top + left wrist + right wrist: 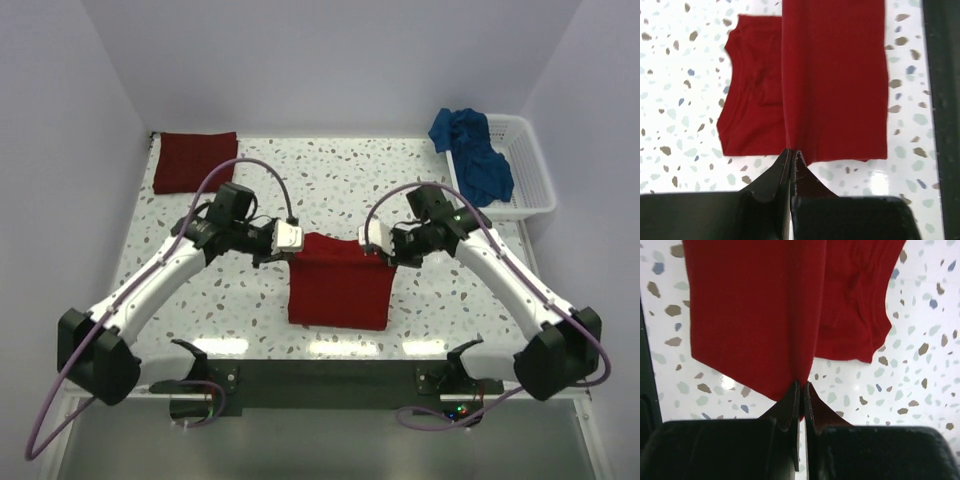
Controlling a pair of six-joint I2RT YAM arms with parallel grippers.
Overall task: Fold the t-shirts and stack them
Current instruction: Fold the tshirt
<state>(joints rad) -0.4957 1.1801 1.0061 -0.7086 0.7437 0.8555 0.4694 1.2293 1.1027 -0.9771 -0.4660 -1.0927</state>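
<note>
A bright red t-shirt (pixel 338 285) hangs between my two grippers at the table's middle, its lower part lying on the table. My left gripper (pixel 296 238) is shut on its upper left corner; in the left wrist view the gripper (pixel 792 155) pinches a fold of the red t-shirt (pixel 835 80). My right gripper (pixel 372 243) is shut on the upper right corner; in the right wrist view the gripper (pixel 801 386) pinches the red t-shirt (pixel 755 315). A folded maroon t-shirt (pixel 195 160) lies at the far left. A blue t-shirt (pixel 475 150) hangs over the basket.
A white lattice basket (pixel 525 175) stands at the far right corner. White walls close in the table on three sides. A dark strip (pixel 330 378) runs along the near edge between the arm bases.
</note>
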